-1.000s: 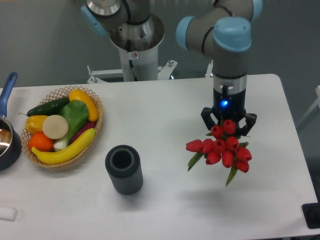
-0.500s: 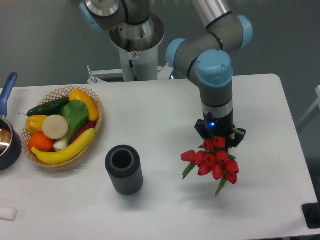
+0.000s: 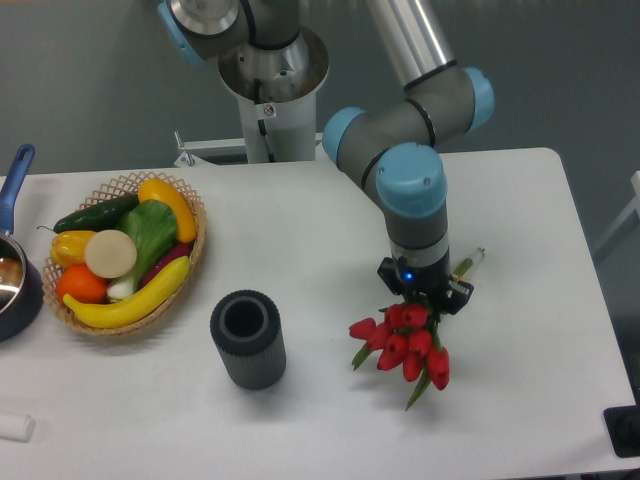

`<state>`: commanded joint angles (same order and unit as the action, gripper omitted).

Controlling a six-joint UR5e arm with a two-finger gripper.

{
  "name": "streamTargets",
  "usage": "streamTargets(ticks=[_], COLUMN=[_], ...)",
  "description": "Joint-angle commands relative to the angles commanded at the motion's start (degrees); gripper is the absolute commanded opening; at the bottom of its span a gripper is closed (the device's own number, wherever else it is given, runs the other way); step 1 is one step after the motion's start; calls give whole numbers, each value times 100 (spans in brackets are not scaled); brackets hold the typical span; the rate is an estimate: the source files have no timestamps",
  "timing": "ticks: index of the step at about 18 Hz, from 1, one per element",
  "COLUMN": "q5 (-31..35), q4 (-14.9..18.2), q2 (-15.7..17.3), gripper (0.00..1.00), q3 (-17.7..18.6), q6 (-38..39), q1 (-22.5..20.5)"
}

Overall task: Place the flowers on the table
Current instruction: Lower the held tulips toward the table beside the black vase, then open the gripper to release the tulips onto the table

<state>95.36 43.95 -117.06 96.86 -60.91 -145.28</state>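
Observation:
The flowers are a bunch of red tulips with green leaves, lying low over the white table right of centre, blooms toward the front. Their stem end sticks out behind the wrist to the right. My gripper points down over the bunch just behind the blooms and is shut on the stems. Whether the blooms touch the tabletop cannot be told.
A dark ribbed cylinder vase stands open-topped left of the flowers. A wicker basket of fruit and vegetables sits at the left. A dark pot with a blue handle is at the left edge.
The arm has carried the flowers down and to the left toward the front of the table, and the wrist has tilted so the stem end now shows on the right.

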Motion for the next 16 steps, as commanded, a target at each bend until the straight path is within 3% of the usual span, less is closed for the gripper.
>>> streamTargets(ticks=[6, 8, 14, 16], q5=[-9, -9, -9, -9], q4=[0, -9, -9, -9], q2=[-124, -106, -36, -10], gripper=[45, 59, 80, 99], q3=[-18, -18, -44, -53], q6=[0, 0, 0, 9], q1=[9, 9, 9, 9])
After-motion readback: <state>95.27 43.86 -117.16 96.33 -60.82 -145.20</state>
